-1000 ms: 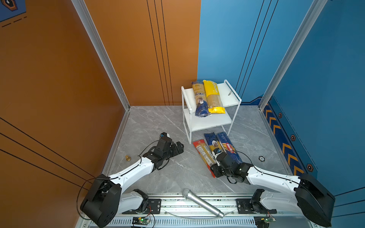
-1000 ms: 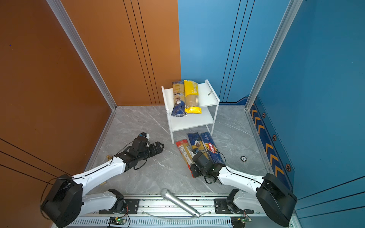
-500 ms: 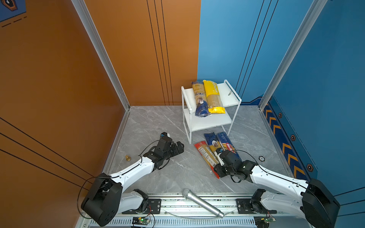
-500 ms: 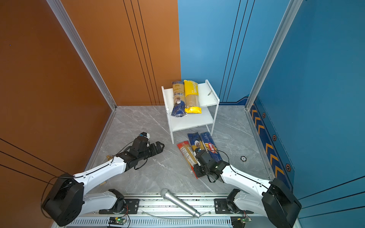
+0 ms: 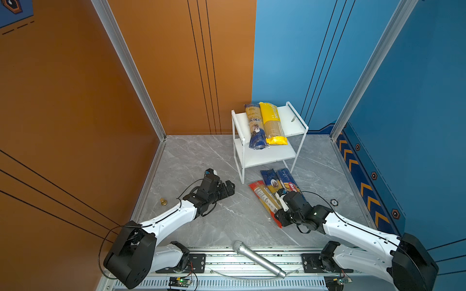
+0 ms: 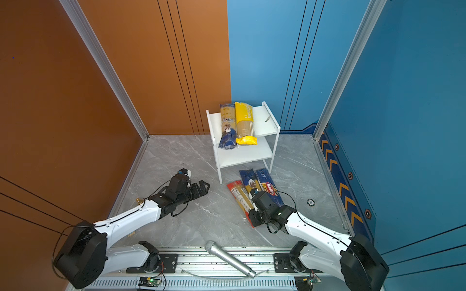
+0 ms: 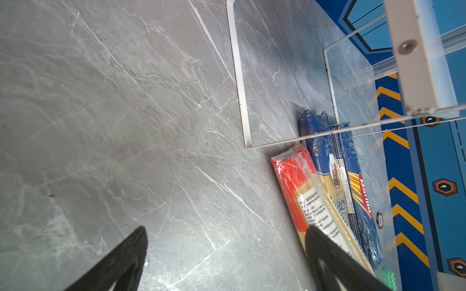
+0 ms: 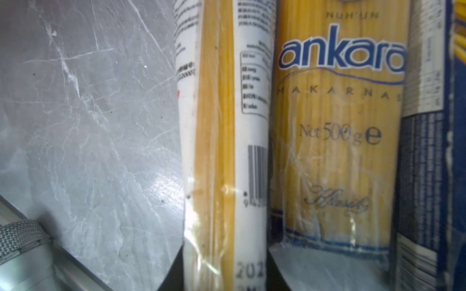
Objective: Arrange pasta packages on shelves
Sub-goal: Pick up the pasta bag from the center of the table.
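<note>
we are at the pick-up step: our right gripper (image 5: pixel 279 216), jaws closed, grips the near end of the red pasta bag (image 5: pixel 263 197), lying on the floor (image 5: pixel 201 156) in front of the white shelves (image 5: pixel 267 156). our left gripper (image 5: pixel 228 189) hovers wide open and empty. next we judge it needs a level lift onto a shelf; only the right wrist view shows the bag clamped.
</note>
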Robot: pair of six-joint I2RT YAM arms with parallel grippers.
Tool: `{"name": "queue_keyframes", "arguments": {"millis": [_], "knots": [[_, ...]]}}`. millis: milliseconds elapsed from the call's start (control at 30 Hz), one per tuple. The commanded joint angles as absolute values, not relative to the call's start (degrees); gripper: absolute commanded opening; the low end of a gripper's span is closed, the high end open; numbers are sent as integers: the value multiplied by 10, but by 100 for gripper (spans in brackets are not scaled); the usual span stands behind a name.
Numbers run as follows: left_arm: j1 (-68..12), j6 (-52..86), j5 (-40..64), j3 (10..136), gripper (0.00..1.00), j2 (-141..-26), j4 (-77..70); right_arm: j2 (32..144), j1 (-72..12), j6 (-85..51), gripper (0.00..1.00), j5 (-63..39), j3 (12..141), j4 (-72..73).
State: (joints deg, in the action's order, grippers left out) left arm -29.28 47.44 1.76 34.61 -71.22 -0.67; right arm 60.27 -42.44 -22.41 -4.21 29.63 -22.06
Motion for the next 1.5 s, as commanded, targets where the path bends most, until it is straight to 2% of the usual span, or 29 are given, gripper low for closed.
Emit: {"name": "queue_keyframes", "arguments": {"millis": [0, 267, 367, 667, 1467], "knots": [[-289, 464, 17, 337, 98, -713, -13, 569, -412, -202, 0, -44, 325, -198], [-288, 465, 18, 338, 98, -715, -15, 571, -375, -178, 0, -71, 373, -262], [-288, 465, 19, 341, 98, -717, -16, 571, -379, -166, 0, -44, 399, -297], [-288, 465, 22, 344, 98, -725, -20, 541, -339, -154, 0, -82, 437, -334], [-280, 464, 45, 341, 98, -731, -45, 454, -269, -208, 0, 27, 595, -561]]}}
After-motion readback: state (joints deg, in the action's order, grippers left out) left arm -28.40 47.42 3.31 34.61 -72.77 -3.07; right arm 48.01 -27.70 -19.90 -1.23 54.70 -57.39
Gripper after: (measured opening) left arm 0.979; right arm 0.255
